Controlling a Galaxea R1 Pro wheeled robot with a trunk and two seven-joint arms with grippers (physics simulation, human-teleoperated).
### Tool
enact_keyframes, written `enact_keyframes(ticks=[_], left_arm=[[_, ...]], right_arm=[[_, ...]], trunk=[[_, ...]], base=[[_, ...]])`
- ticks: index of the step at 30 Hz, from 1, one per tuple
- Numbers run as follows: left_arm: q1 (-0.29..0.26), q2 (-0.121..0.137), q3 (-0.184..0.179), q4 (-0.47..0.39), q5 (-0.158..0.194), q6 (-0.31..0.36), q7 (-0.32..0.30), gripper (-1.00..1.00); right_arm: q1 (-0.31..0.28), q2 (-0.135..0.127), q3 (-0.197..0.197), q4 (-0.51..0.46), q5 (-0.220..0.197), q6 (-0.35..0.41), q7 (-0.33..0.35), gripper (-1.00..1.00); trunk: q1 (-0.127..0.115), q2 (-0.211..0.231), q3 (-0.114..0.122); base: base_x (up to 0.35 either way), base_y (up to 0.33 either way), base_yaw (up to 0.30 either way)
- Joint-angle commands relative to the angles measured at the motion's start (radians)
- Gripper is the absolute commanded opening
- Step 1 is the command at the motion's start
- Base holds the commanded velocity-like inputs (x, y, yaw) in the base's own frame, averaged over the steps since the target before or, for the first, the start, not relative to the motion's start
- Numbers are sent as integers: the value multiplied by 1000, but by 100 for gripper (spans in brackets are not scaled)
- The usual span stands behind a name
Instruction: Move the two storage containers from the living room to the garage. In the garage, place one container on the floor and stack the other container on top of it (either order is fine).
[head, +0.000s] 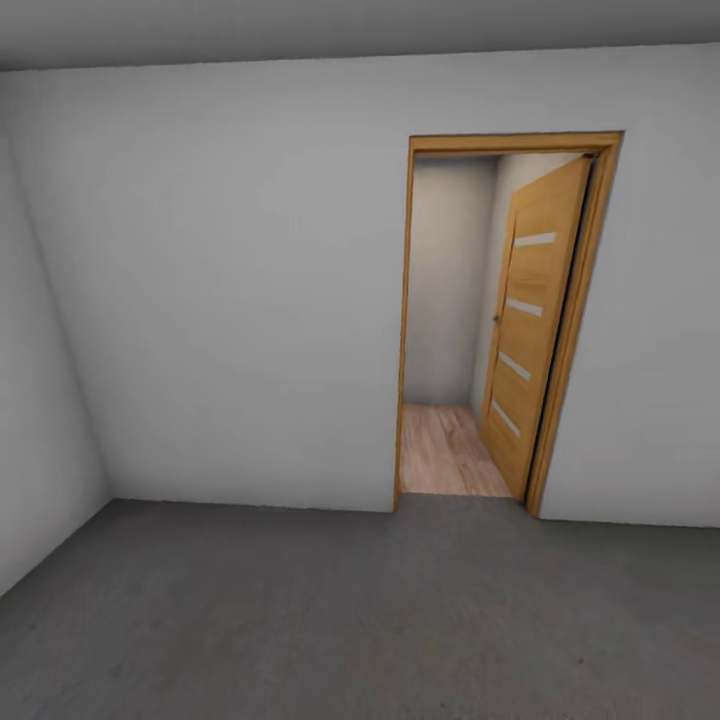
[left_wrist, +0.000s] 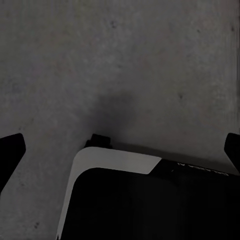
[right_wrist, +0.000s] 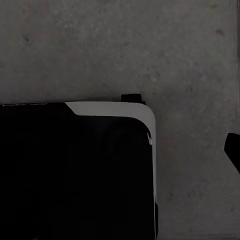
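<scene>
I stand in the garage, with its dark grey concrete floor (head: 300, 620) and plain white-grey walls (head: 230, 300). The two storage containers and the living room are out of view. In the left wrist view my left gripper (left_wrist: 120, 150) is open: its dark fingertips (left_wrist: 10, 152) sit at the two sides of the picture with nothing between them, above the floor (left_wrist: 125, 60). In the right wrist view my right gripper (right_wrist: 120, 150) hangs over the floor (right_wrist: 125, 45); one fingertip (right_wrist: 233, 150) shows far out at the edge, the other is lost against my black base.
An orange-framed doorway (head: 500, 320) in the far wall stands open, its door (head: 535, 320) swung inward to a hallway with light wood planks (head: 445, 450). A side wall (head: 40, 400) closes the left. My black and white base (left_wrist: 145, 200) (right_wrist: 75, 170) is below both wrists.
</scene>
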Motion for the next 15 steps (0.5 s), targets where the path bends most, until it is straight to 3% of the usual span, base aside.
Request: enact_keyframes(ticks=[1, 15], left_arm=[[-1, 0, -7, 1, 10, -3, -3, 100], [-1, -5, -8, 1, 4, 2, -10, 100]], right_arm=[[-2, 0, 8, 3, -11, -6, 5, 100], [-2, 0, 9, 3, -12, -4, 7, 100]], trunk=[[0, -1, -1], [0, -1, -1]], base=[[0, 0, -300], [0, 0, -300]])
